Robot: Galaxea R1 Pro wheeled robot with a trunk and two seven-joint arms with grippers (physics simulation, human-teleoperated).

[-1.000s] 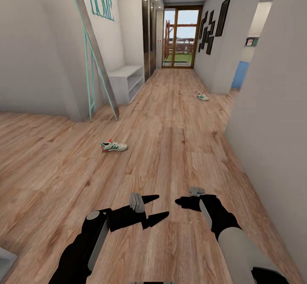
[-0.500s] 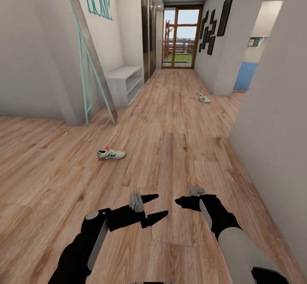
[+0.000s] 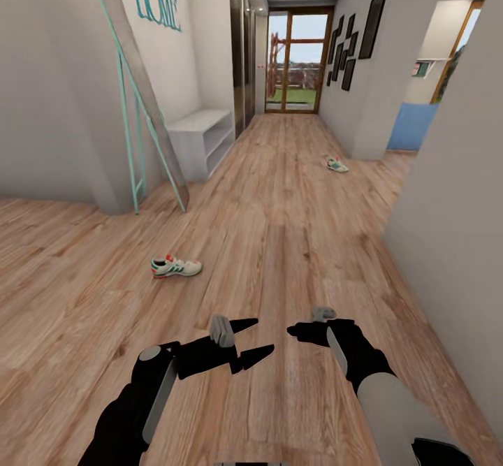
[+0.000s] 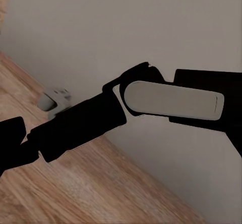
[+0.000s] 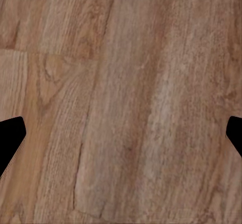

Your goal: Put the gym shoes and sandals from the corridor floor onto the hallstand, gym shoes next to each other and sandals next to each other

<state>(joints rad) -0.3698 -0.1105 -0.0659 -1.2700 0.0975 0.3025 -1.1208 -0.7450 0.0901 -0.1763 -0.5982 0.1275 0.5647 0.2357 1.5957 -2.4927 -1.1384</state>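
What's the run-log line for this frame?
phase: in transit | left hand: open, empty | right hand: open, empty | near gym shoe: on floor | far gym shoe: on floor | hallstand: ahead left

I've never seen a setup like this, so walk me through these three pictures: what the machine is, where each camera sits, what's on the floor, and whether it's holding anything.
This is a simulated wheeled robot with two black arms. The wide picture comes from a camera on its head, looking down a corridor. The left gripper is open and empty; the right gripper shows too little there to judge. The other two pictures come from cameras by each wrist. The right wrist one shows the dark fingertips spread wide over bare wood floor, holding nothing. The left wrist one looks across at the other arm. On the floor lie two sneakers: a near one and a far one. The grey shoe rack stands against the left wall, beside a teal stand.
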